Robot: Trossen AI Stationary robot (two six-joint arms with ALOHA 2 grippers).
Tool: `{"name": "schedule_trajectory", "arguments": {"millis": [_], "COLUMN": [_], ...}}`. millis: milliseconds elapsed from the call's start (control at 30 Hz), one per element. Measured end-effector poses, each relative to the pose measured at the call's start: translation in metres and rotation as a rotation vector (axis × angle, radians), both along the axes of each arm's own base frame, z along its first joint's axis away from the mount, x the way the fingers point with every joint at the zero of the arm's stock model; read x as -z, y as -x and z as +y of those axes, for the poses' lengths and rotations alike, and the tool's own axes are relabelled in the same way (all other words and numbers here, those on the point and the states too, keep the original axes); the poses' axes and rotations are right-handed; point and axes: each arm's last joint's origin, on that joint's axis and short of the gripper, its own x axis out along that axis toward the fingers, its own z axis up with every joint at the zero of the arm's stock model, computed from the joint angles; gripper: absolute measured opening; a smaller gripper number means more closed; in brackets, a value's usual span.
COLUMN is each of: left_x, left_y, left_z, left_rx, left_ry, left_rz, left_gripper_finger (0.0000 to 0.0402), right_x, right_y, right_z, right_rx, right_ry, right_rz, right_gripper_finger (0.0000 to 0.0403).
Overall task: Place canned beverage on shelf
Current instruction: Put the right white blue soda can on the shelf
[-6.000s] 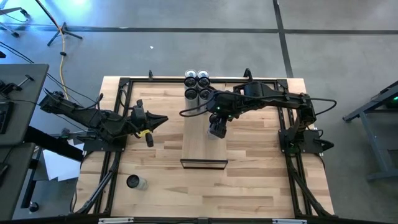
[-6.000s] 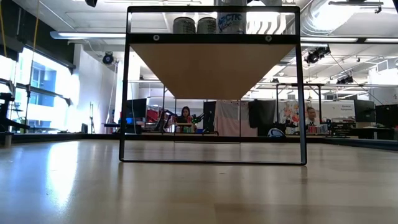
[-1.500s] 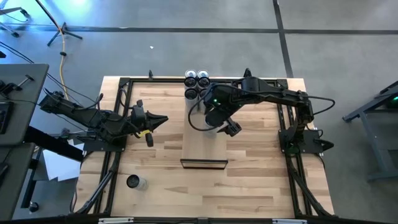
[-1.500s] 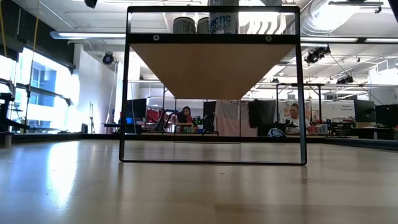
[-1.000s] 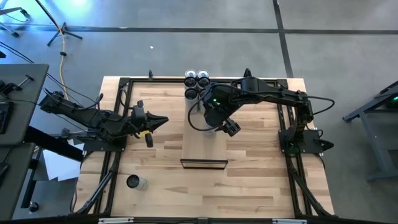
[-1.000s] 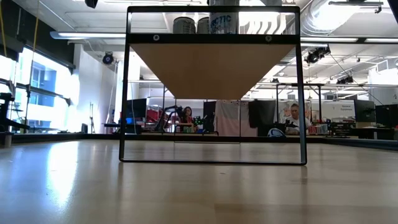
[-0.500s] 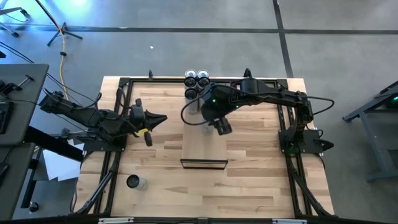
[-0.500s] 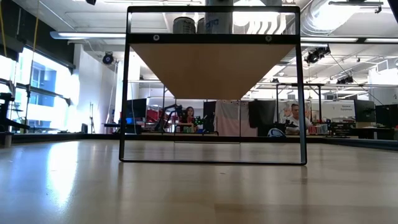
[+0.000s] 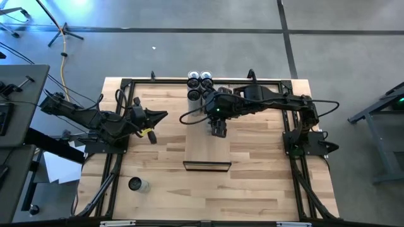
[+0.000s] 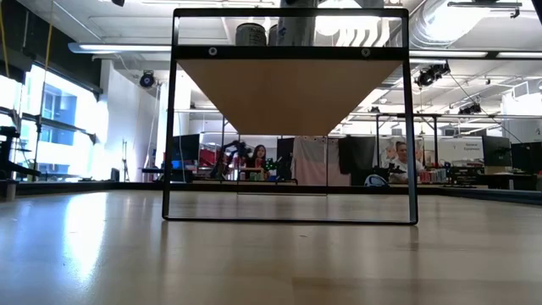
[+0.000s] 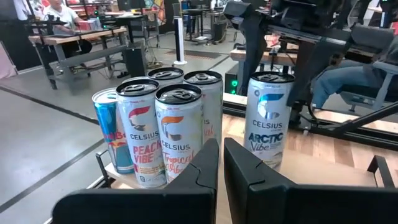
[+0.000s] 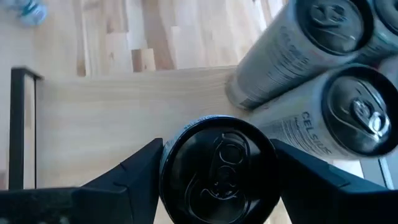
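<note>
Resting over the left half of the tabletop [image 9: 164, 157], the left gripper [image 9: 158, 116] waits with fingers pressed together and empty, well apart from the shelf [image 9: 205, 148]. At centre, several cans [image 9: 201, 86] cluster at the shelf's far end. Just beside them, the right gripper [image 9: 219, 129] points down at a slant, its fingers [image 12: 140, 171] spread on either side of an upright canned beverage [image 11: 268, 127] standing on the shelf; whether they press it cannot be told. Bare shelf stretches toward the near end. Rightward lies open tabletop.
</note>
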Motion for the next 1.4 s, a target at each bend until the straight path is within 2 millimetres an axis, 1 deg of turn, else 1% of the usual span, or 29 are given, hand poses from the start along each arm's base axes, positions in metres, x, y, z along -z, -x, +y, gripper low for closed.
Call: {"name": "schedule_trajectory", "arguments": {"millis": [100, 200, 433, 900, 1067, 1400], "left_x": [0.0002, 0.0003, 0.0005, 0.0006, 0.0007, 0.0007], "left_y": [-0.0001, -0.0002, -0.0002, -0.0002, -0.0002, -0.0002], "left_z": [-0.0001, -0.0001, -0.0001, -0.0001, -0.0001, -0.0001], "left_rx": [0.000, 0.000, -0.004, -0.006, -0.006, -0.006], "left_ry": [0.001, 0.009, 0.040, 0.064, 0.063, 0.063], "left_rz": [0.001, -0.002, -0.019, -0.031, -0.030, -0.031], "left_gripper_finger": [0.0000, 0.0000, 0.0000, 0.0000, 0.0000, 0.0000], "right_x": [-0.0001, 0.0002, 0.0012, 0.0012, 0.0011, 0.0011], "right_y": [0.0000, 0.0005, 0.0022, 0.0022, 0.0022, 0.0022], "right_z": [-0.0006, -0.0008, -0.0007, -0.0009, -0.0012, -0.0025], "right_rx": [0.045, 0.051, 0.029, 0.007, 0.096, 0.072], "right_ry": [-0.015, -0.016, -0.002, 0.016, -0.048, -0.080], "right_rz": [-0.010, -0.006, 0.020, 0.026, 0.002, 0.006], "right_gripper_finger": [0.0248, 0.0248, 0.0266, 0.0271, 0.0272, 0.0272]}}
